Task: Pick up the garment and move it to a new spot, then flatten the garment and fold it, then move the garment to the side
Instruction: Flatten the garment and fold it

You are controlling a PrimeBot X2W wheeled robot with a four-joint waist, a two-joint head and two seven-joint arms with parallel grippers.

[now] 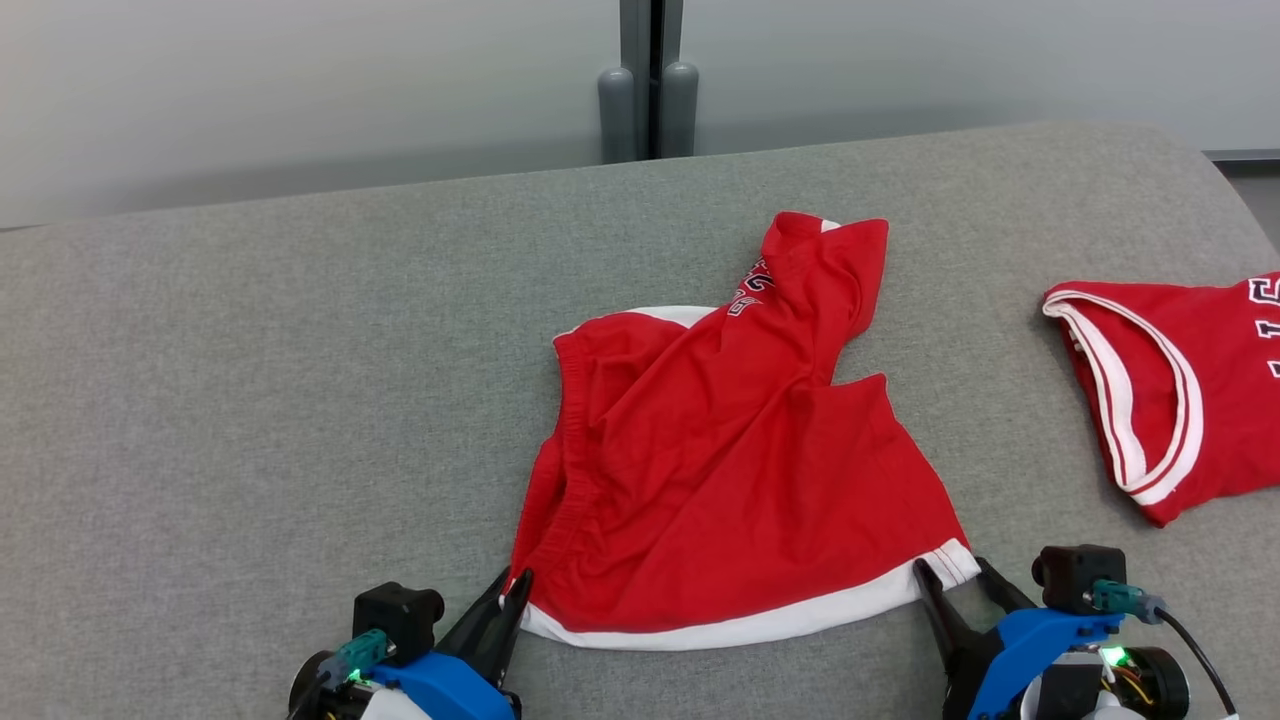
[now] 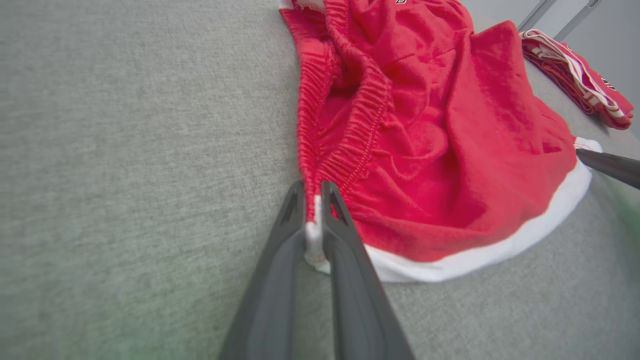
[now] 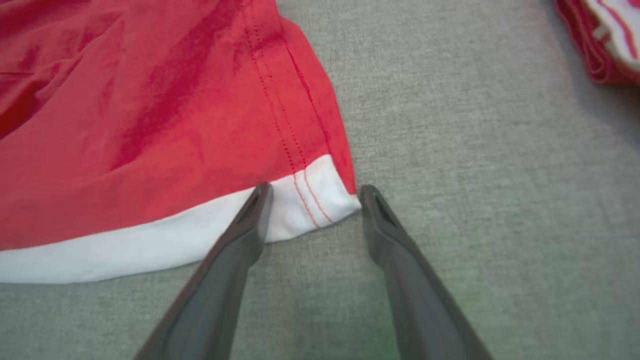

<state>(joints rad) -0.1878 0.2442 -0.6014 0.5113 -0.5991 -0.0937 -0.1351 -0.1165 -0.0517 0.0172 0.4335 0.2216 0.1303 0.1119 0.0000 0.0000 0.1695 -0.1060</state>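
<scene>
So from my head cam the red shorts (image 1: 720, 480) are lying about dead centre on the grey cushion (image 1: 250, 400), pretty rumpled. The elastic waistband (image 1: 570, 450) runs down their 9 o'clock side, one leg is bunched up toward 1 o'clock, and the white hem (image 1: 740, 625) sits along the 6 o'clock edge nearest me. My left gripper (image 1: 517, 585) is at the shorts' 7 o'clock corner, fingers squeezed nearly together with the white corner of the hem pinched between them, which is super clear in the left wrist cam (image 2: 314, 192). My right gripper (image 1: 952, 570) is at the 5 o'clock corner, fingers spread wide. In the right wrist cam (image 3: 316, 191) one tip rests on the white hem and the other is just off the corner on bare cushion, so nothing's gripped there. A red jersey (image 1: 1170, 380) with white trim lies well apart at 3 o'clock.
</scene>
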